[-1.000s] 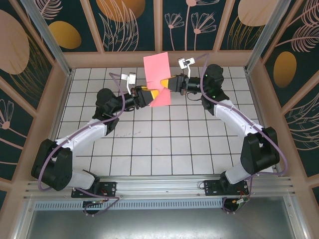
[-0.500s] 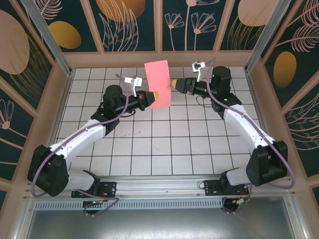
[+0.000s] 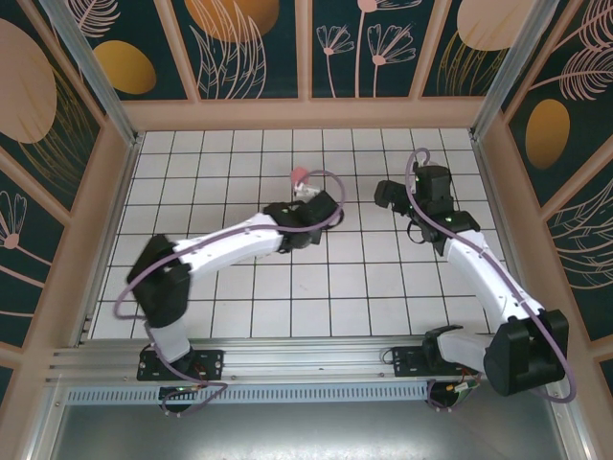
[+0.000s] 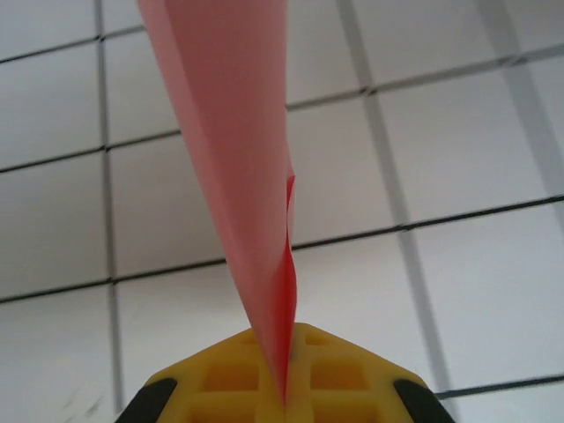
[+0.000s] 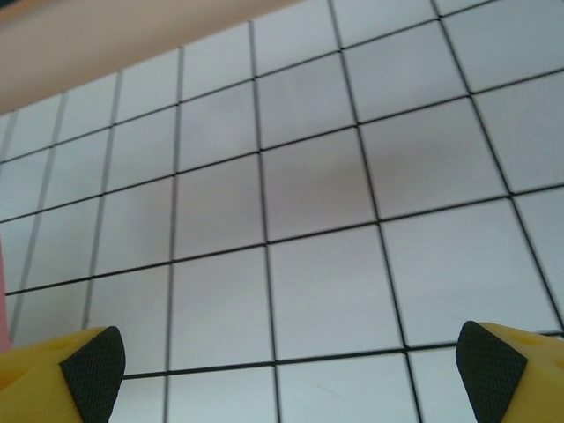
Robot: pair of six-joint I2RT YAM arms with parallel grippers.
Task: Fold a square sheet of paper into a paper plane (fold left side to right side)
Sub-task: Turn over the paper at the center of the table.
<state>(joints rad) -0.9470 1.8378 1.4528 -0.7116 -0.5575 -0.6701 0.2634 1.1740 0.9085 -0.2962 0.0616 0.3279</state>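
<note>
One square sheet of paper (image 4: 233, 132): doubled over, rising edge-on straight out ahead of the jaws.
left gripper (image 4: 284, 389): clenched on the sheet, pinning both layers together.
right gripper (image 5: 291, 379): jaws wide, empty, standing off beside it.

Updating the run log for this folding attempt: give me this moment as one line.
left gripper: shut on square sheet of paper, two layers pinched | right gripper: open, empty, over tiled table
</note>
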